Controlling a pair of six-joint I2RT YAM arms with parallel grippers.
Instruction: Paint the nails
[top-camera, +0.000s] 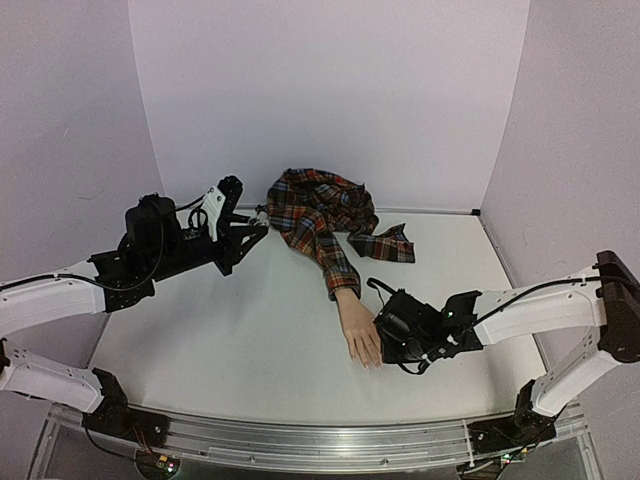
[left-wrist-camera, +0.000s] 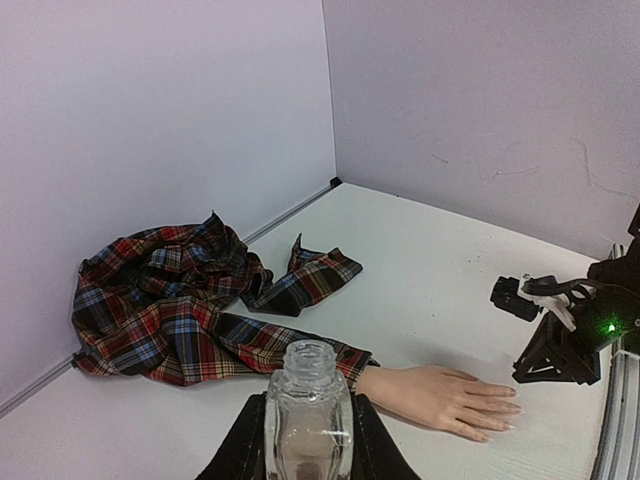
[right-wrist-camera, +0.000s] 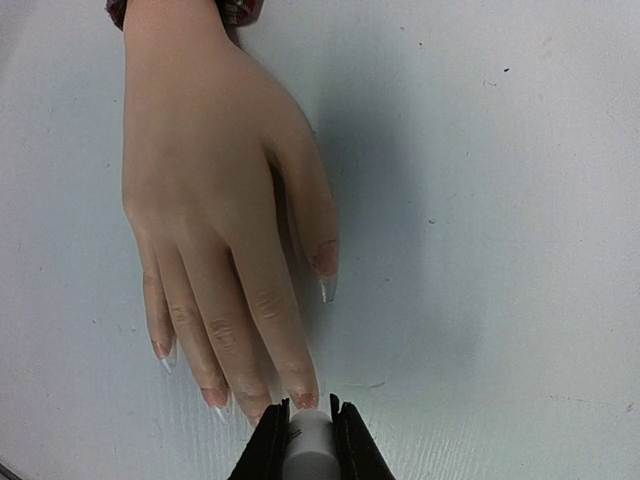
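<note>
The pale peach mannequin hand lies flat on the table, coming out of a red-blue plaid sleeve. In the right wrist view its nails point toward me: the index nail sits right at my fingertips, and the thumb nail is to the right. My right gripper is shut on a white brush cap, its tip hidden against the index fingertip. My left gripper is shut on a clear glass bottle, uncapped and upright, held at the far left, away from the hand.
The bunched plaid shirt lies at the back centre near the rear wall. Pale lilac walls close in the table on the left, back and right. The right arm shows beside the hand in the left wrist view.
</note>
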